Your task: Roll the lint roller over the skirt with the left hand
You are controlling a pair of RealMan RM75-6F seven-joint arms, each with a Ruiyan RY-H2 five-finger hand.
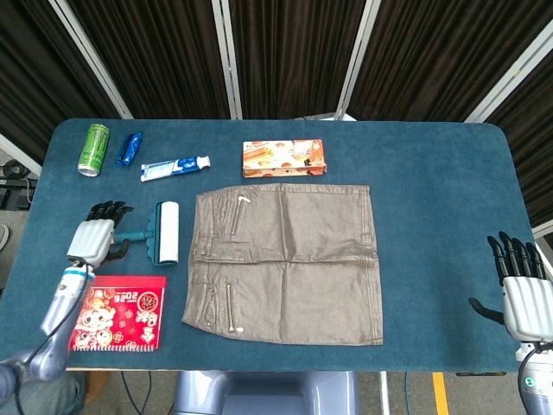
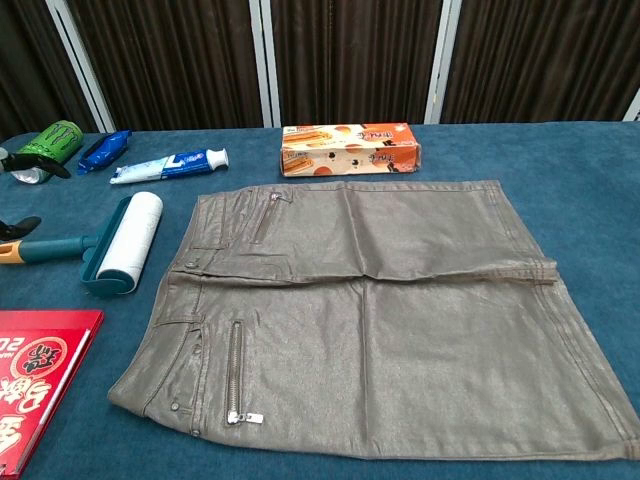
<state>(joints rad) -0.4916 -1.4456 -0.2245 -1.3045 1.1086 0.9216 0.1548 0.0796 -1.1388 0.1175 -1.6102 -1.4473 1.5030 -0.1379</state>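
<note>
Lint roller (image 1: 161, 232) is lying on the blue table (image 1: 441, 190), just beside the skirt's waistband edge, at about 9 o'clock from the skirt (image 1: 285, 264). Its white roll is pointing along the 12–6 line and the teal handle is running out toward 9 o'clock, ending in a yellow tip seen in the chest view (image 2: 8, 252).

Left hand (image 1: 93, 238) is hovering over the outer end of the handle, fingers apart and reaching toward 12 o'clock. Cannot tell from either view whether any finger is touching the handle; no grip is showing. In the chest view only dark fingertips (image 2: 22, 226) are entering at the left edge.

Right hand (image 1: 521, 290) is sitting at the table's edge at about 3 o'clock from the skirt, well apart from it, fingers spread, holding nothing.

Progress, as judged: early. Roller is not lifted and not on the cloth; the skirt is lying flat and spread. Remaining: closing the left hand on the handle, carrying the roll onto the skirt, rolling across it.
</note>
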